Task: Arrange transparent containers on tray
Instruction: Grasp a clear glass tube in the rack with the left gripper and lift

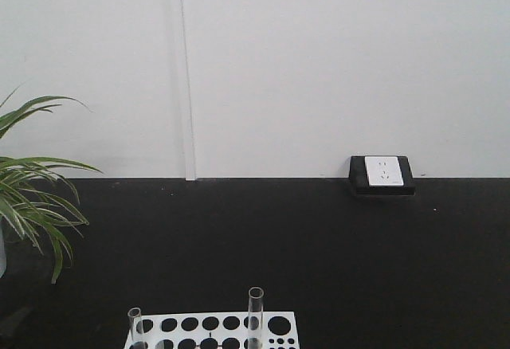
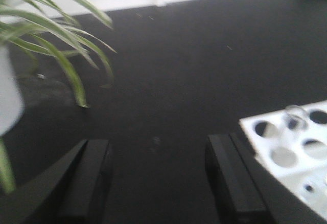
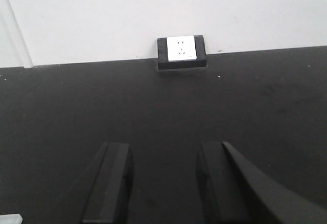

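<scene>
Two test tubes [image 1: 255,311] spotted upright in the white rack [image 1: 199,334]; saw no tray by the rack. Found left gripper [image 2: 158,178], just left of rack, and right gripper [image 3: 163,183] open, empty. Might have knocked thin glass over by reaching crooked.

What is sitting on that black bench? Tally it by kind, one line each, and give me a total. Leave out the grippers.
Test tubes: 2
White rack: 1
Potted plant: 1
Socket box: 1
Total: 5
</scene>
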You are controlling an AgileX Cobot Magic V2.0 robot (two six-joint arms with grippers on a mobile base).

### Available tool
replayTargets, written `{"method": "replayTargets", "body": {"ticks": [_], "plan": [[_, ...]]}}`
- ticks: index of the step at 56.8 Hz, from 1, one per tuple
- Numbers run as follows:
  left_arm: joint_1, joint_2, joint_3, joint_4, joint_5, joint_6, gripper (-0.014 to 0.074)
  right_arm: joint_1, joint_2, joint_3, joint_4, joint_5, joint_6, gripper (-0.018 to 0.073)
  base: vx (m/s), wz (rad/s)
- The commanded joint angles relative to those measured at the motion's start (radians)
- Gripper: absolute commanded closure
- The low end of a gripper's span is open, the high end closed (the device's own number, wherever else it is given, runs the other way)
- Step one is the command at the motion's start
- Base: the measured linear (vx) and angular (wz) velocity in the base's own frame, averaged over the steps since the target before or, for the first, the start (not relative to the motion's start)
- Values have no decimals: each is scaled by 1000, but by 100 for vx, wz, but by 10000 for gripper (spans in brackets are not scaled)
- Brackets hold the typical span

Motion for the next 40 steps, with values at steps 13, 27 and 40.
{"method": "replayTargets", "body": {"ticks": [13,27,40], "plan": [[-171,185,78,-4,-417,-13,74,-4,5,-35,-5,-127,-5,174,0,0],[-199,390,78,-5,-669,-12,72,-4,5,-35,-5,-133,-5,174,0,0],[-199,511,38,-5,-778,-12,72,-4,5,-35,-5,-133,-5,174,0,0]]}}
